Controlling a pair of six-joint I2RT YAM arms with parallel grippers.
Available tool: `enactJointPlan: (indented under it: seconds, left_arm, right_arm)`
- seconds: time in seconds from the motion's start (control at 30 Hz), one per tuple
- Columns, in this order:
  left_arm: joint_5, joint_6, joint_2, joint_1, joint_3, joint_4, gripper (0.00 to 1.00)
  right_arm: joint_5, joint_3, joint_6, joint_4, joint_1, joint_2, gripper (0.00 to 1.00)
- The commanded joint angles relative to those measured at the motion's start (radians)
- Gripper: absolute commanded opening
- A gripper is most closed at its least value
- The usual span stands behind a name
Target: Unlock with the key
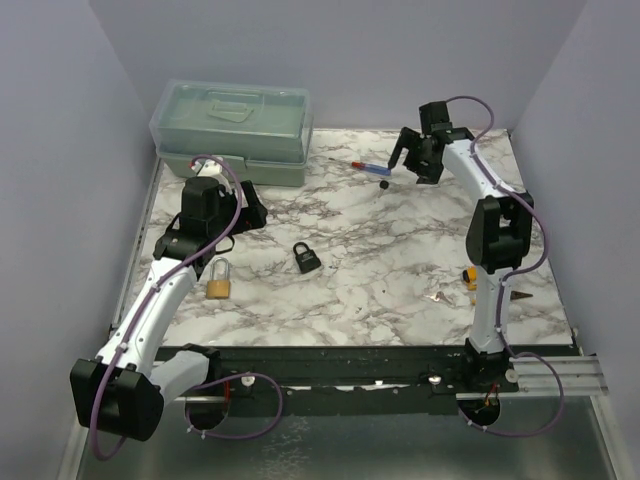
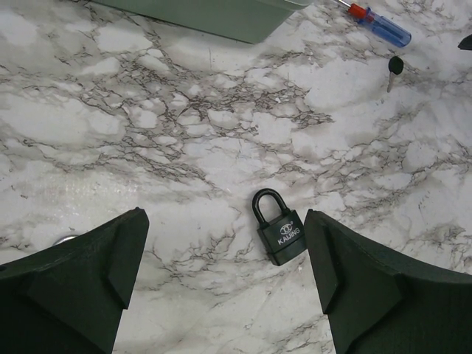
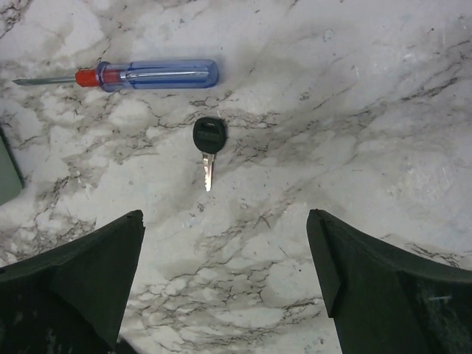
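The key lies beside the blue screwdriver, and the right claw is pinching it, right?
No pinching. The key lies beside the blue screwdriver, but the right claw hangs open, not touching it. The right wrist view shows this.

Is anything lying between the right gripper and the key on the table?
Nothing visible. The right gripper hangs open facing the key, with only bare marble tabletop between them. The screwdriver lies beyond the key, apart from it.
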State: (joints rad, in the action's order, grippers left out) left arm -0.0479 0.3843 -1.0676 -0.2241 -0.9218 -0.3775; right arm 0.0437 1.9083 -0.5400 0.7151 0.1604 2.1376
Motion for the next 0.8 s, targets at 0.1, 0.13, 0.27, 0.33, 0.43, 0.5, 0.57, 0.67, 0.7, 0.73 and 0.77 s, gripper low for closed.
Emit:
enactJointPlan:
  seconds: [0.1,0.13,0.27,0.33,0.43,0.5,0.57,0.67,0.7,0.73,0.77]
  left_arm:
    - [-0.003,-0.001,0.026,-0.007,-0.013,-0.007,0.94]
    - [-0.001,0.0,0.026,-0.006,-0.013,-0.007,0.94]
    - [0.002,-0.001,0.024,-0.008,-0.011,-0.008,0.94]
    - [0.007,-0.002,0.023,-0.008,-0.009,-0.008,0.94]
    - [0.012,-0.002,0.016,-0.009,-0.009,-0.011,0.94]
    - [0.01,-0.002,0.013,-0.008,-0.009,-0.011,0.94]
    - [0.008,-0.001,0.011,-0.008,-0.009,-0.012,0.93]
    - [0.013,-0.004,0.005,-0.008,-0.009,-0.013,0.93]
    - [0.016,-0.005,0.005,-0.008,-0.009,-0.015,0.92]
    - [0.019,-0.005,0.005,-0.008,-0.009,-0.015,0.92]
    - [0.021,-0.005,0.004,-0.008,-0.009,-0.016,0.92]
  right_arm:
    - [-0.154,0.265,0.026,0.169,0.03,0.18,0.92]
    - [-0.163,0.302,0.029,0.183,0.034,0.205,0.91]
    - [-0.218,0.378,0.036,0.192,0.059,0.275,0.87]
    - [-0.221,0.392,0.042,0.18,0.073,0.297,0.81]
    - [-0.214,0.42,0.05,0.171,0.094,0.333,0.78]
    - [-0.214,0.444,0.059,0.168,0.108,0.359,0.78]
    - [-0.233,0.462,0.074,0.163,0.127,0.381,0.75]
    - [-0.28,0.473,0.101,0.152,0.154,0.407,0.73]
    - [-0.287,0.476,0.103,0.15,0.158,0.417,0.73]
    - [-0.291,0.478,0.102,0.151,0.161,0.424,0.72]
    - [-0.294,0.478,0.099,0.153,0.162,0.429,0.71]
